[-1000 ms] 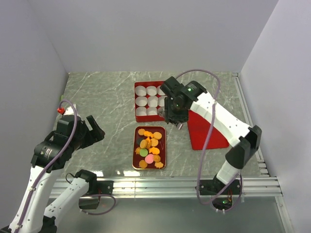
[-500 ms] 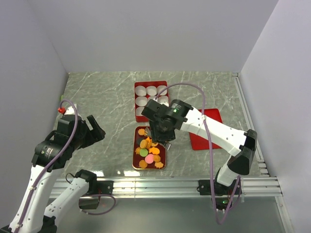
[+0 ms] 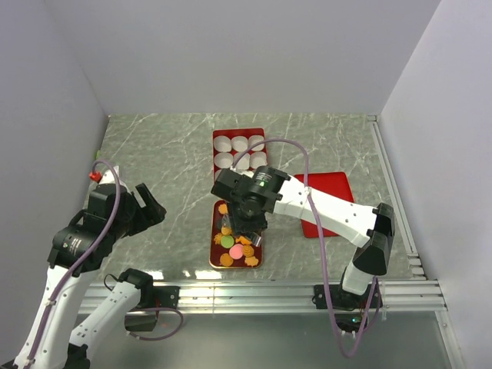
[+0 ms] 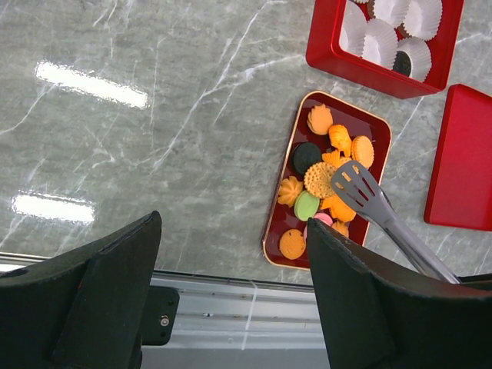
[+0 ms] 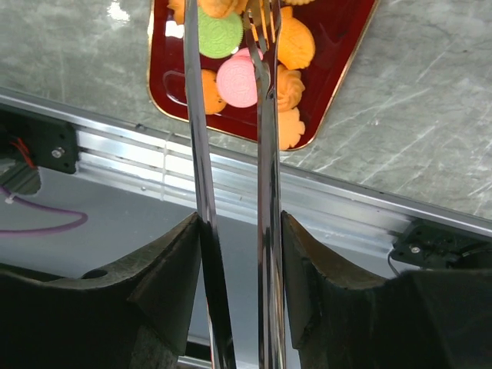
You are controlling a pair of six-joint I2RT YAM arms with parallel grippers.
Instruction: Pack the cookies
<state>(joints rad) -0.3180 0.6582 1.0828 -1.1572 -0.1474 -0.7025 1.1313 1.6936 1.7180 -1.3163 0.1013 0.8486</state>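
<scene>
Marble table (image 3: 154, 154): tray (image 3: 212, 254), box (image 3: 238, 131), red lid (image 3: 337, 184).

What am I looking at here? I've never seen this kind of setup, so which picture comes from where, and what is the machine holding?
These are two robot arms bolted at the near edge of a marble-patterned table. The wide picture looks down from above and behind them. The other two come from a camera on each wrist, so the black shapes at their bottom edge are that arm's own fingers. On the table lie a small tray of cookies, a red box filled with white paper cups, and a flat red lid beside it. The right gripper is closed on metal tongs, whose tips are down over the cookies. The left gripper is open and empty, off to the side.
</scene>
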